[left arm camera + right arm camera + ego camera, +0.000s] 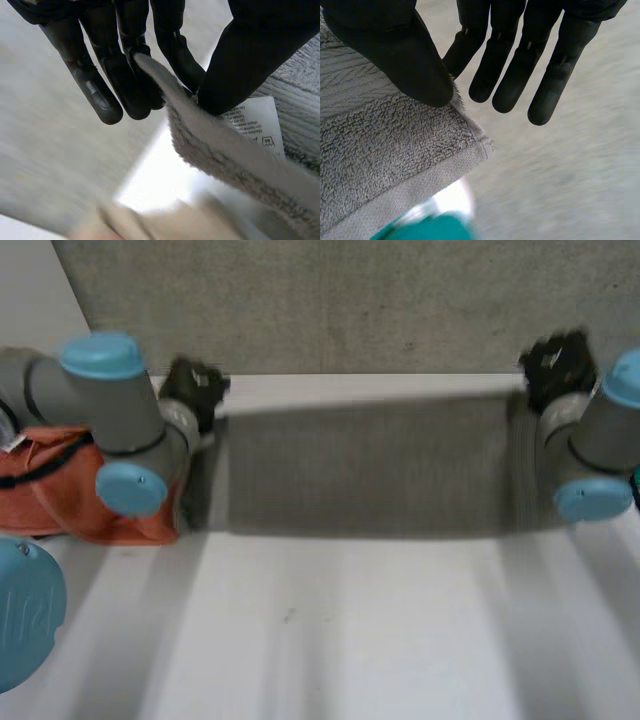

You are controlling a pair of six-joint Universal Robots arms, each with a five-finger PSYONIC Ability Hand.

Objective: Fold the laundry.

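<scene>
Nearest the camera, a light-blue cap [22,612] of the robot's left arm [110,405] hangs over the near left corner of the white counter [350,630]. Along the counter's far edge, a grey towel [360,465] is drawn out wide between two black hands. The left hand [195,390] grips it toward the far left corner and the right hand [556,365] toward the far right corner. Whether the towel's near edge touches the counter cannot be told. From the left wrist, that hand's fingers [105,95] and thumb [250,60] are closed on the towel's edge, pinching the thick pile between them. A white care label [252,125] sewn to the towel lies just beside the thumb. From the right wrist, the right hand's thumb presses the towel, close to its hemmed corner [480,142], against the nearest finger, while the other fingers run straight past the cloth's edge. An orange cloth [70,495] lies bunched at the counter's left edge, partly hidden by the left arm and just beside the towel's left end. A grey wall [330,300] rises behind the far edge.
</scene>
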